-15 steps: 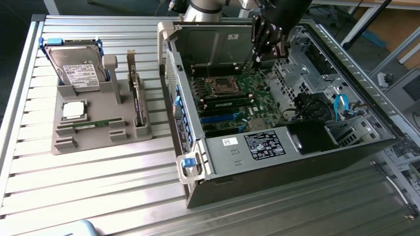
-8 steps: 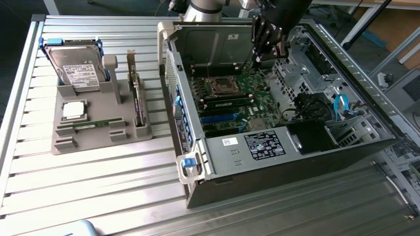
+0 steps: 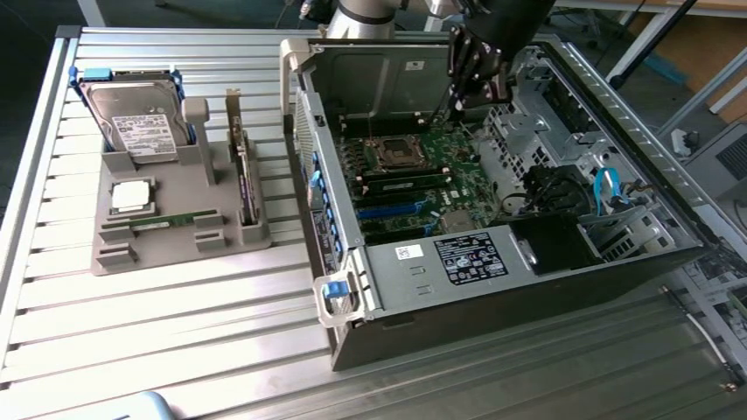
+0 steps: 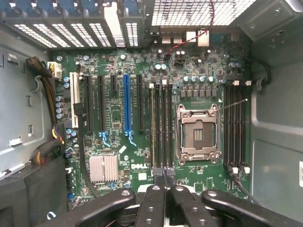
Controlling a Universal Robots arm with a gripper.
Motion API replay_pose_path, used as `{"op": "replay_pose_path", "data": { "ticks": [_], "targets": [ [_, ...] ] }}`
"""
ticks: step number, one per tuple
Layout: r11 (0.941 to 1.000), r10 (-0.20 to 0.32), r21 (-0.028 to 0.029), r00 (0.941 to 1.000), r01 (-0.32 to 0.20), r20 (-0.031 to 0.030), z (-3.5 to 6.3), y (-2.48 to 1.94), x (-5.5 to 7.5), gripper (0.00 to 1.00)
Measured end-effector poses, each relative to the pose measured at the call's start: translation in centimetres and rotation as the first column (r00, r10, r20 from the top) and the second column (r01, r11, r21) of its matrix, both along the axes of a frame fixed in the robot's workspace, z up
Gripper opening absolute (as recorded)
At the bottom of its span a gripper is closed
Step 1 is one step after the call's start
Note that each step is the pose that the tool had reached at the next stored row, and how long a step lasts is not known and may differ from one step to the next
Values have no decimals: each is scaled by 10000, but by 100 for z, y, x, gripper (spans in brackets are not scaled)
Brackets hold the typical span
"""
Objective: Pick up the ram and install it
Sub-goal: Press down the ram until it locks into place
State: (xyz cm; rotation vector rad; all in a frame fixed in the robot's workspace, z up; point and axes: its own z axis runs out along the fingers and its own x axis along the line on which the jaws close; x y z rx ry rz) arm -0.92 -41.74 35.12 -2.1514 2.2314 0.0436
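Silver slatted table (image 3: 175, 306) bears open computer case (image 3: 561, 271).

ribbed metal table (image 3: 175, 332), grey plastic tray (image 3: 152, 249)

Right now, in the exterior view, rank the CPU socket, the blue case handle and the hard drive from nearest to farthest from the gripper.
1. CPU socket: inside the case, just below the gripper.
2. Blue case handle: on the case's front edge, toward the exterior view's left.
3. Hard drive: in the grey holder, far on the exterior view's left.
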Motion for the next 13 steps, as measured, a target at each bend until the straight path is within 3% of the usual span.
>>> {"op": "replay_pose_path", "data": {
  "ticks": [7,13],
  "targets": [
    [9958,-917,-2,9958,917,1,1,0,0,11],
    [9821,-1883,0,9821,1883,1,0,0,0,11]
  ]
}}
